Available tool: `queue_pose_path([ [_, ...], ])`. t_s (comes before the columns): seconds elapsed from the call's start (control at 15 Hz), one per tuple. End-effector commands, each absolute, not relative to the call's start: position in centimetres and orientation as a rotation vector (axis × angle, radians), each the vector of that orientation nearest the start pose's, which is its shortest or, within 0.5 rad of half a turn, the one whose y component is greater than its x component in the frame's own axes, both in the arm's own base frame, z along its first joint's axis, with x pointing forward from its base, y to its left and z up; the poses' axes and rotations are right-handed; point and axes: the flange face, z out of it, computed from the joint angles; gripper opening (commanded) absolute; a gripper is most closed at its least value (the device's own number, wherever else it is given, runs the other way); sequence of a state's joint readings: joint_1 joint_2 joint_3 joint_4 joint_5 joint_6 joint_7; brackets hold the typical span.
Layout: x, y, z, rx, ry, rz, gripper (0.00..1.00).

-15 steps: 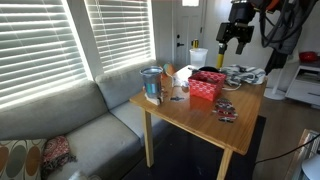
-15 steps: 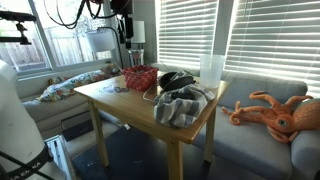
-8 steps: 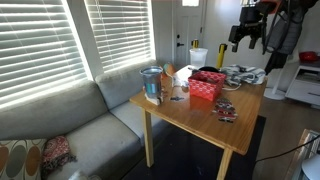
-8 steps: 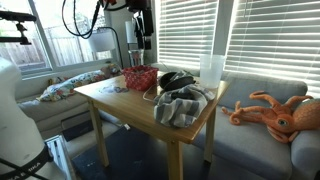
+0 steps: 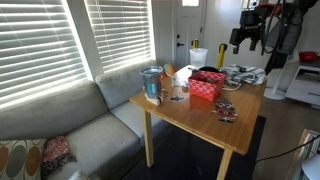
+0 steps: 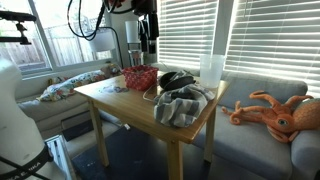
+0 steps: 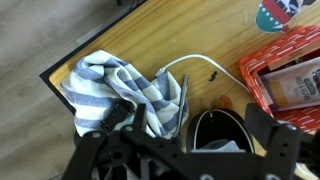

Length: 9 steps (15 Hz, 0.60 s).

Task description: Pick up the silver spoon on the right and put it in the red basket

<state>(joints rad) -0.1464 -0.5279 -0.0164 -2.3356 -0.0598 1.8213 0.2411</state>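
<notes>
Claw (image 5: 247, 44) hangs high over the table (image 5: 190, 120), well above and off to one side of the red basket (image 5: 207, 86), fingers spread apart and holding nothing. In the wrist view we see a striped cloth (image 7: 125, 92) and a white cable (image 7: 192, 61) beside that basket. We cannot make out the spoon.

1. The red basket (image 5: 207, 85) is small, bright red and rectangular, with low flared sides. It stands upright on the desk (image 5: 190, 120), at about 12 o'clock from the desk's middle.
2. In the wrist view it is cut off at the 3 o'clock edge, and a flat pale packet (image 7: 300, 86) lies inside.
</notes>
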Motion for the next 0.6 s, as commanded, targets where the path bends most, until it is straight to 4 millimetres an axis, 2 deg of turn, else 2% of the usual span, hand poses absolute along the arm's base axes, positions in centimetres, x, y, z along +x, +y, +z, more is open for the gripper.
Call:
queue_pose_path([
  [0.0, 39.5, -6.6, 52.4, -3.136, 0.596, -0.015, 1.00],
  [0.33, 40.6, -5.0, 47.9, -3.150, 0.541, 0.007, 1.00],
  [0.53, 41.6, -5.6, 45.5, -3.134, 0.551, -0.053, 1.00],
])
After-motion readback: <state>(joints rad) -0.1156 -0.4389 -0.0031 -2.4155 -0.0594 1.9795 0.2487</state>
